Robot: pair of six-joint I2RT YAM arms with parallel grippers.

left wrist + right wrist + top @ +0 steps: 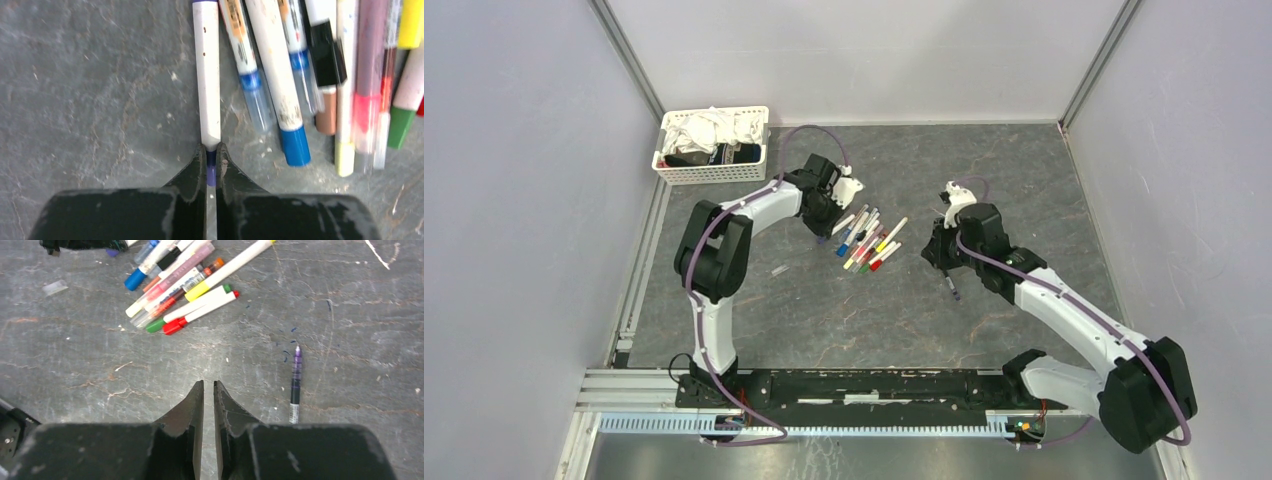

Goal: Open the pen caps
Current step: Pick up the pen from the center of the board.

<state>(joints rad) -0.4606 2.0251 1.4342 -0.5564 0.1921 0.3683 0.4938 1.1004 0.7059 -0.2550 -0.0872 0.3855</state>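
Note:
Several pens (869, 240) with coloured caps lie in a loose pile at the middle of the table. In the left wrist view, my left gripper (211, 156) is shut on the purple cap (211, 172) at the near end of a white pen (207, 75), which lies on the table just left of the pile (300, 75). My right gripper (209, 385) is shut and empty, hovering over bare table right of the pile (185, 285). A thin uncapped purple pen (296, 385) lies alone to its right, and also shows in the top view (951, 288).
A white slatted basket (714, 145) of cloths stands at the back left. A small clear cap (781, 270) lies on the table left of the pile, and shows in the right wrist view (54, 287). Grey walls enclose the table.

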